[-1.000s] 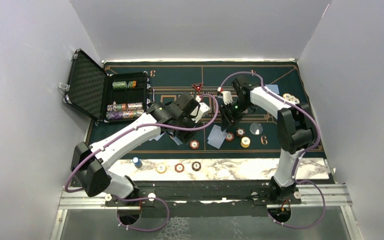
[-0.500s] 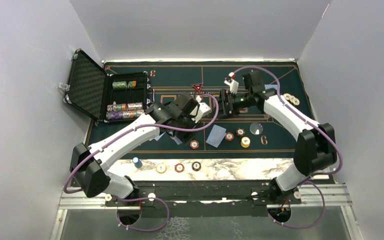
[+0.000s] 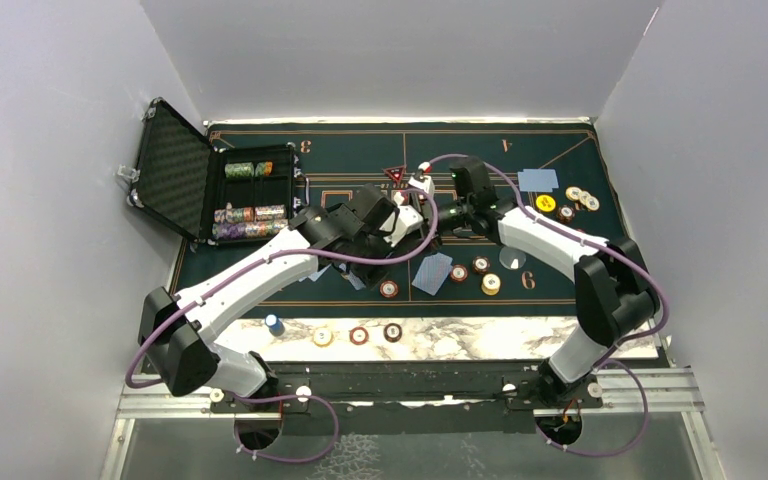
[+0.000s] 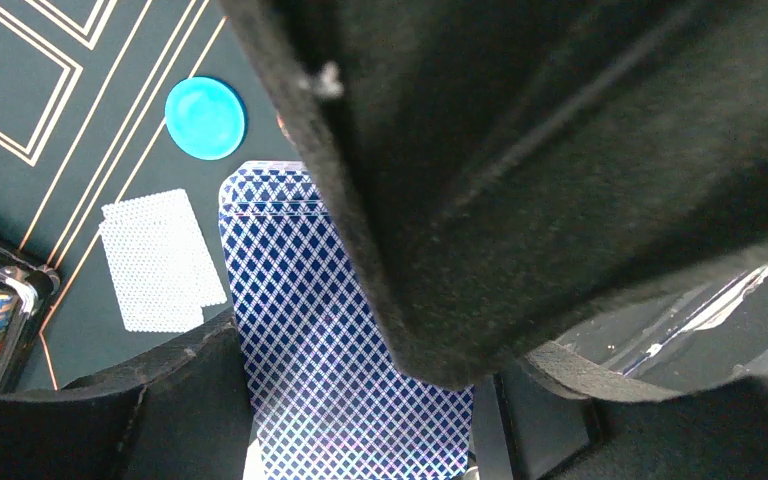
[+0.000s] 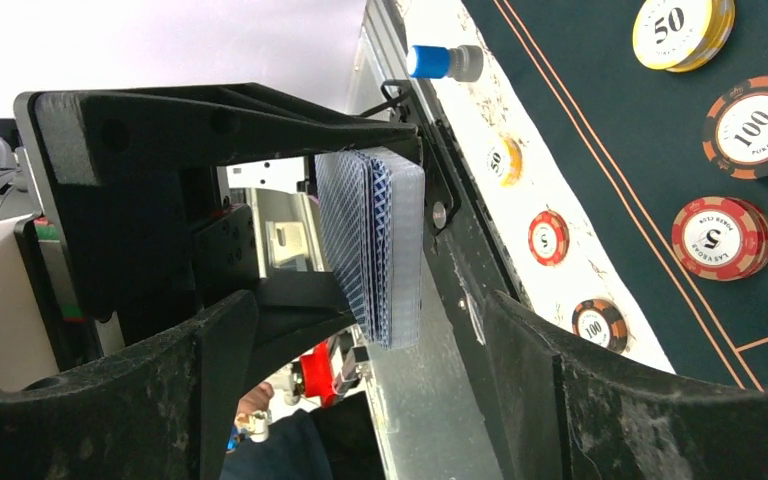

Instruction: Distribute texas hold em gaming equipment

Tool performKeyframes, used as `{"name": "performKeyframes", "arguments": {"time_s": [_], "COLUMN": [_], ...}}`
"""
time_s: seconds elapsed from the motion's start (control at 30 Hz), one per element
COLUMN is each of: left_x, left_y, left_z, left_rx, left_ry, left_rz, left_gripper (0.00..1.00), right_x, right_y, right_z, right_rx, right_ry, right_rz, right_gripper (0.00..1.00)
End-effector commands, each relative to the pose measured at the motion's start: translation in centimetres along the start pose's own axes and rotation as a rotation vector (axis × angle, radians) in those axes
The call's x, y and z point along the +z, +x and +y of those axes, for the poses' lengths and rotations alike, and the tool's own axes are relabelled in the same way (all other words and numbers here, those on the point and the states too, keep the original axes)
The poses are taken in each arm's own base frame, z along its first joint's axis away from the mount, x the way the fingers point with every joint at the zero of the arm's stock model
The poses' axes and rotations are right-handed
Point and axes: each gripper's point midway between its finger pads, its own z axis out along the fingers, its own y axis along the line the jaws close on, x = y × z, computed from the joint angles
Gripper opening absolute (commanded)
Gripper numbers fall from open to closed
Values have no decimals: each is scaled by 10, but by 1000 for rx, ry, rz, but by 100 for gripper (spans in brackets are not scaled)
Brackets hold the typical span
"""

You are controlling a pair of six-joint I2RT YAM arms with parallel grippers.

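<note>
1. The left pincer (image 3: 394,217) is pressed together on a deck of blue-backed playing cards (image 4: 332,340), held above the middle of the green felt mat (image 3: 360,150).
2. The right pincer (image 3: 434,212) stands spread wide just beside the left one, pointing at it. In its wrist view the deck's edge shows between its fingers (image 5: 210,360); whether they touch the deck cannot be told.
3. Below the left pincer two overlapping cards lie face down on the mat, with a blue disc (image 4: 205,118) near them.
4. Toward the arm bases lie a loose blue card (image 3: 432,272), a red chip (image 3: 458,273), a yellow chip (image 3: 491,284) and a clear disc (image 3: 512,257).
5. The red triangular marker (image 3: 394,174) lies just behind the pincers.
6. At the mat's far right, a far card (image 3: 538,180) lies beside a cluster of chips (image 3: 566,210).
7. Three chips (image 3: 359,335) lie on the marble strip (image 3: 460,340); the black case (image 3: 175,165) stands open at the left.
</note>
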Motion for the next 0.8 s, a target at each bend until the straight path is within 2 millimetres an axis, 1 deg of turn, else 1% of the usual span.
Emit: {"name": "performKeyframes", "arguments": {"time_s": [0.0,0.13,0.3,0.37,0.43,0.57,0.63,0.7,0.77], "left_x": [-11,-11,-12,-14,-15,-14,-14,-14,-15], "left_y": [-19,-18,-20,-21,-22,-21,-22,-21,-21], "left_z": [-4,-5,-5,-5,-6,-6,-6,-5,-5], "left_rx": [11,16,18,20,17,19,19,21,19], "left_ry": [17,19,21,20,23,22,22,19,18], "left_rz": [-80,-78,-85,-90,-93,-92,-93,-88,-89], "left_gripper": [0,0,0,0,0,0,0,0,0], "right_x": [7,8,8,8,9,10,9,-5,-32], "right_y": [4,7,11,8,8,10,13,6,3], "right_z": [2,5,-2,-1,-1,-7,-10,-22,-48], "right_rx": [-3,-19,45,30,25,35,47,75,136], "right_ry": [-19,-8,-13,-16,-22,-3,-4,75,194], "right_rz": [31,43,19,1,6,10,26,-23,-91], "right_gripper": [84,84,85,84,81,74,73,79,84]}}
